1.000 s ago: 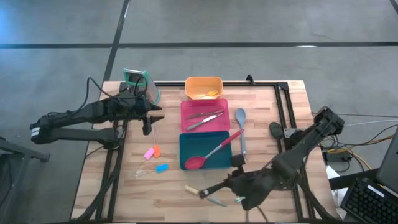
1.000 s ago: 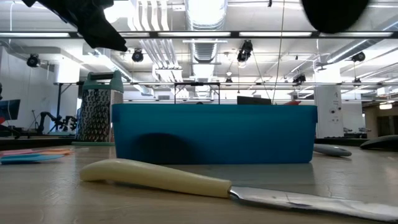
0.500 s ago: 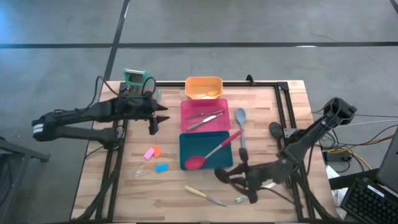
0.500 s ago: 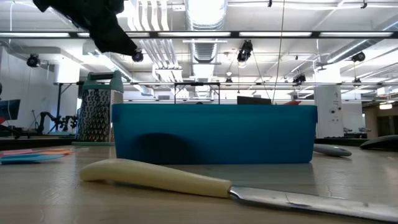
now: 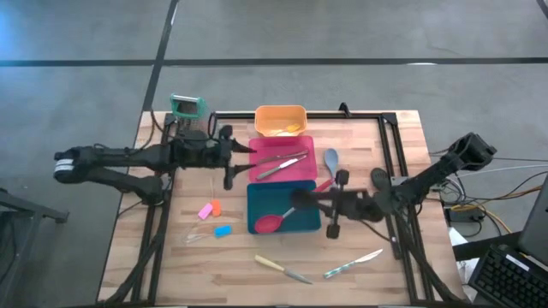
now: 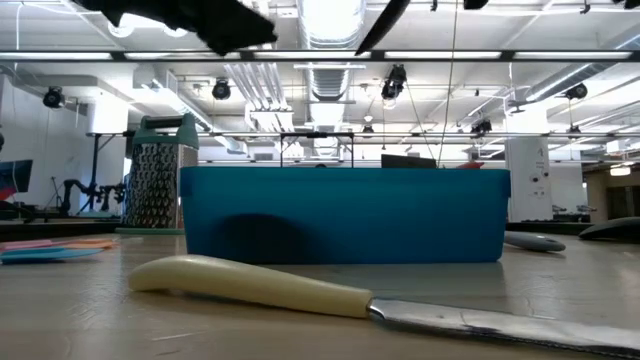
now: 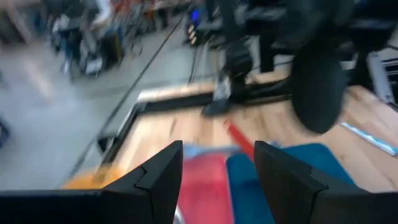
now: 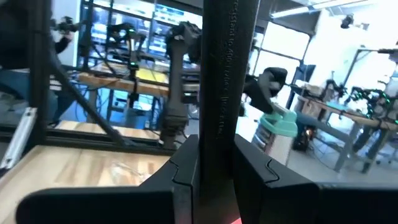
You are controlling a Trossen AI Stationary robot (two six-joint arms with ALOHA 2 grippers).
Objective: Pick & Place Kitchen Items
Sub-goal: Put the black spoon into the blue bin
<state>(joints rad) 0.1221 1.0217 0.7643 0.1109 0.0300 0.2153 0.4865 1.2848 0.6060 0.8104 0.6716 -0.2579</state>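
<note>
- High view: a black long spoon [image 5: 336, 202] is held clenched in the right gripper [image 5: 341, 204] at center right, above the teal tray's [image 5: 261, 195] right edge.
- Left gripper [image 5: 228, 159], fingers spread and empty, is seen left of the pink tray [image 5: 300, 169].
- A cream-handled knife [image 5: 283, 270] is left at lower center.

Table [image 5: 171, 257]: 3 trays [image 5: 282, 205], 4 knives [image 5: 282, 269], grater [image 5: 187, 109].

Pale wooden table [image 5: 171, 257], glossy plastic teal tray [image 6: 340, 215], shiny metal-bladed knife [image 6: 330, 295], perforated metal grater [image 6: 155, 185]
</note>
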